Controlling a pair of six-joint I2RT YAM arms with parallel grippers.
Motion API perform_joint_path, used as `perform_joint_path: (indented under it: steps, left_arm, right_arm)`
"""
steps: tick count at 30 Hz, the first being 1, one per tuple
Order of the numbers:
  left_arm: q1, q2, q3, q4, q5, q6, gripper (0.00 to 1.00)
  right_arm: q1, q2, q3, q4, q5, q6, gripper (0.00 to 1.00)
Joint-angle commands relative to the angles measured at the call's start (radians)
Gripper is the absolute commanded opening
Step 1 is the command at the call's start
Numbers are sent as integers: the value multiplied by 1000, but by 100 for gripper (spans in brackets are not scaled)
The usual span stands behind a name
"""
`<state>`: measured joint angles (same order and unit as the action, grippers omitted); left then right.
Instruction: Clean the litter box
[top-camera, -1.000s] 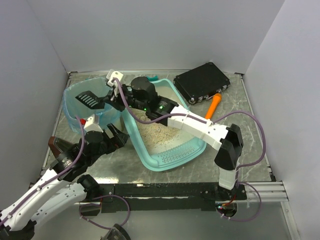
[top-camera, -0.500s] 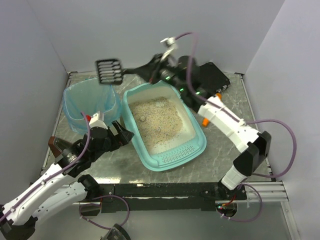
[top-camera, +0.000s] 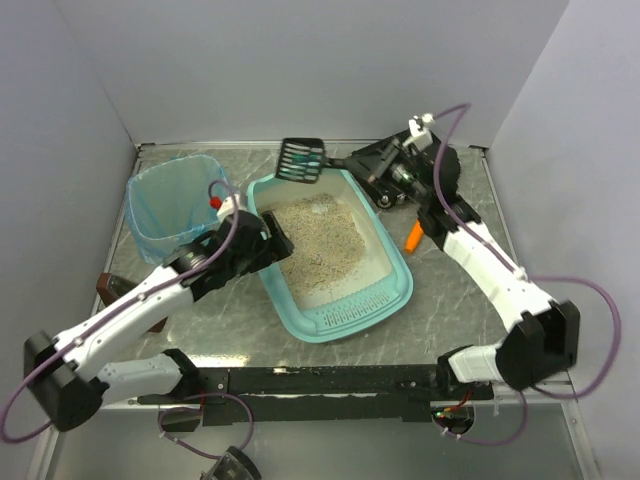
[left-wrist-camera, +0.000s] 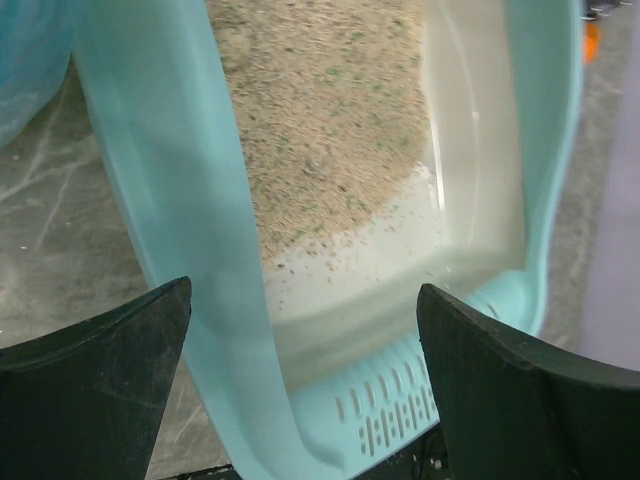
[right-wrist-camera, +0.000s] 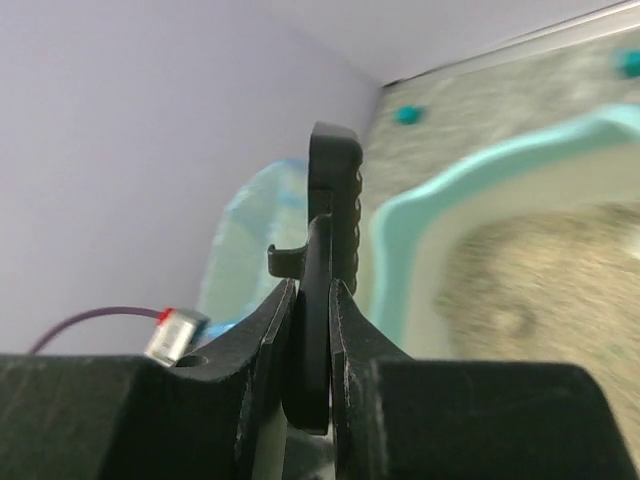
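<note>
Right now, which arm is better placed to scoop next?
Right. The right hand is shut on the black scoop, at the far end of the litter box. The left hand is open, straddling the box's left wall.

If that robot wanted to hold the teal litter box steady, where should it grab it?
Probably the long left wall of the litter box, from above, with one finger inside and one outside. That wall is a thin upright rim, and the open left hand is lined up astride it.

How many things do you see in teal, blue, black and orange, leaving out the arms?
Teal: 3, litter box and two small things by the back wall
Blue: 1, bagged bin
Black: 2, scoop and case
Orange: 1, stick
Total: 7
</note>
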<state>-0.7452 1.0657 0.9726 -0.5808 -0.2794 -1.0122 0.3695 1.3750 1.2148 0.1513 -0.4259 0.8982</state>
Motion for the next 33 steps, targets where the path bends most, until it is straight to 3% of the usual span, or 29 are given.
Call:
perform_joint_path:
  steps: [1,3,7,11,16,17,21,22,27,30,33]
  left_arm:
    - [-3,138,141,-112,-118,-58,99]
    - [-3,218,185,-246,-185,-110,96]
    - [-2,295,244,-333,-240,-149,93]
    - [-2,379,291,-353,-274,-144,91]
    - [-2,529,389,-352,-310,-66,80]
    - [-3,554,406,-361,-319,-46,77]
    - [-2,658,472,-418,-352,-8,45]
    - [-2,665,475,-419,-357,-2,40]
    - [-3,654,465,-311,-330,130,11]
    - [-3,637,463,-252,-316,196,1]
    - [-3,642,494,-252,-304,233,1]
  right_arm:
    - [-20,-206,-124,-22,163,-139,0]
    - [-18,-281,-199,-38,251,-198,0]
    - [-20,-350,-299,-70,374,-237,0]
    - [-20,-364,-368,-56,325,-266,0]
    - [-17,-366,-423,-76,332,-281,0]
    - [-15,-367,-422,-99,331,-295,0]
    - [-6,-387,-445,-116,312,-326,0]
    - [-4,-389,-445,-128,312,-326,0]
    - [19,-384,-442,-243,360,-276,0]
    - [31,-396,-455,-304,410,-219,0]
    - [46,-409,-460,-393,470,-145,0]
